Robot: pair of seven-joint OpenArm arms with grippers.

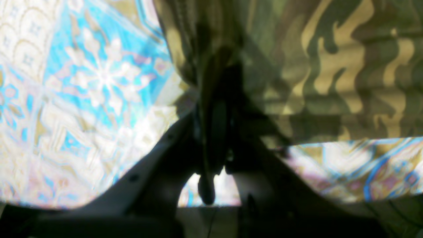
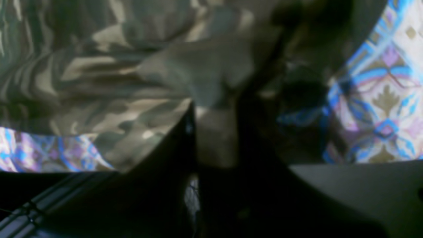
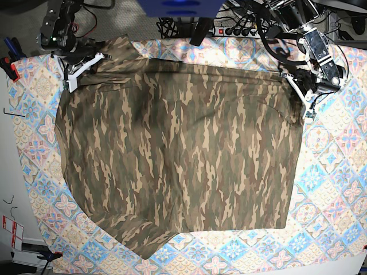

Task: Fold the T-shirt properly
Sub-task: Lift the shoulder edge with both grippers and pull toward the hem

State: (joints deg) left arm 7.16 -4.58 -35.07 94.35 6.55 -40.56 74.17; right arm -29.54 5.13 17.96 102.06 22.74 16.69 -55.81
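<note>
The camouflage T-shirt [image 3: 178,154] lies spread flat over most of the table, with a sleeve at the far left and one at the near left. My left gripper [image 3: 299,94] is at the shirt's far right corner. In the left wrist view its jaws [image 1: 219,82] are closed on the bunched edge of the shirt [image 1: 330,66]. My right gripper [image 3: 80,69] is at the far left corner by the sleeve. In the right wrist view it [image 2: 214,109] is shut with a fold of the shirt [image 2: 99,76] between its fingers.
The pastel tile-patterned tablecloth [image 3: 332,189] shows around the shirt, widest on the right and along the near edge. A power strip [image 3: 238,28] and cables lie behind the far edge. A red clamp [image 3: 8,66] sits at the far left edge.
</note>
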